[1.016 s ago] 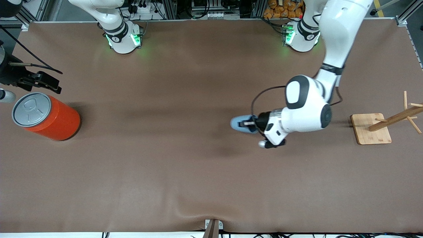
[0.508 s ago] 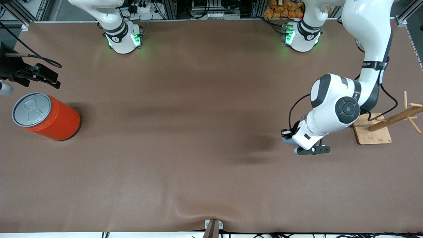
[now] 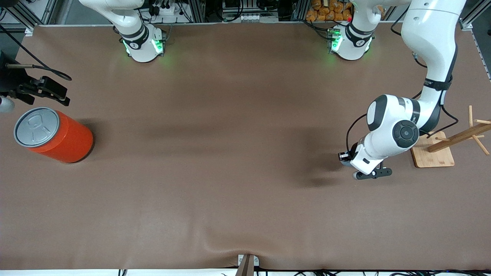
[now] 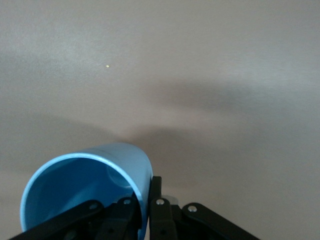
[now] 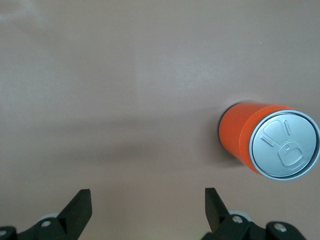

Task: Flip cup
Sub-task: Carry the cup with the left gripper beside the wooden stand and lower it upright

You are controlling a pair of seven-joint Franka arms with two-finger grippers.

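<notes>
Left gripper (image 4: 145, 210) is holding the cup (image 4: 85, 187) up in the air over the bench (image 3: 230, 153), toward the left arm's end. In the left wrist view its fingers (image 4: 157, 212) are clamping the cup's wall at the rim, one inside the mouth and one outside against the light-blue wall. The cup is tilted, with its open mouth and darker blue interior facing the wrist camera and its base pointing away toward the brown bench surface.

In the front view the left arm is reaching down from its base and its wrist is covering the gripper (image 3: 347, 159); only a sliver of the cup (image 3: 346, 163) is showing at the edge of the wrist there. A shadow is lying on the bench just beside that spot. The wooden rack (image 3: 445, 143), a square base with a slanted peg post, is standing near the wrist, closer to the left arm's end of the bench.

Right gripper (image 5: 147, 205) is waiting in the air at the right arm's end of the bench, fingers (image 5: 80, 207) spread wide and holding nothing. In the front view it (image 3: 46, 90) is sitting at the bench edge beside the orange can (image 3: 53, 134). The can is standing upright on the bench with its grey lid up, apart from the fingers.
</notes>
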